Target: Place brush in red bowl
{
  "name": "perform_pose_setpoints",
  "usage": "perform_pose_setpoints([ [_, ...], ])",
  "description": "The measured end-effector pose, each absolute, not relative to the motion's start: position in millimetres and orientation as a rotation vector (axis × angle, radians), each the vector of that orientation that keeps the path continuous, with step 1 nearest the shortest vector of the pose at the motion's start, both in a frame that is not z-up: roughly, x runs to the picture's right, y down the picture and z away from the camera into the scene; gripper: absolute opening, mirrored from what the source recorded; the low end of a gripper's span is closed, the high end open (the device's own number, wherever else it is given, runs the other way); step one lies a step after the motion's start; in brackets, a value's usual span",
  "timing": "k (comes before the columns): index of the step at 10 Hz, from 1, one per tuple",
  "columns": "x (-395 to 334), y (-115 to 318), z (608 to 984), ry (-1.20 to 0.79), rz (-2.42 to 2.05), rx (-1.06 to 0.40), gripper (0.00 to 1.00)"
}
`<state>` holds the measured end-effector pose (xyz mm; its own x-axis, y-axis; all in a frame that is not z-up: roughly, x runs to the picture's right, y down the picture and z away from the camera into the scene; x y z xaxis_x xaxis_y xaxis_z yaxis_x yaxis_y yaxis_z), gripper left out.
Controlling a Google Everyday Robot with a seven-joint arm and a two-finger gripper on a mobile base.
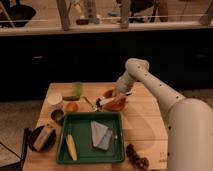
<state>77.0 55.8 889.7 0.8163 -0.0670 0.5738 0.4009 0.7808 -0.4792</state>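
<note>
One gripper [118, 94] above glossy red bowl [120, 105] | brush [103, 102] (white-handled) at rim

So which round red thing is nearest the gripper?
The bigger one, the red bowl, just below the gripper; the small red thing lies farther left.

The robot's arm [160, 92] is clad in smooth off-white shells. It is thick and tubular, with a rounded, ball-like joint [137, 67] at its highest point. Toward the lower right it widens into a broad, pale, curved body section [192, 137]. Near its end the casing narrows and looks darker. The hand [118, 95], small and dim, sits at the arm's end, just above the red bowl [119, 106].
</note>
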Motion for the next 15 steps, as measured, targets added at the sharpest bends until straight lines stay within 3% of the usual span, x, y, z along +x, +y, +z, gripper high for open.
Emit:
perform_pose_setpoints([
  [15, 72.2, 52.0, 891.2, -0.602, -0.317, -0.646, 0.8],
])
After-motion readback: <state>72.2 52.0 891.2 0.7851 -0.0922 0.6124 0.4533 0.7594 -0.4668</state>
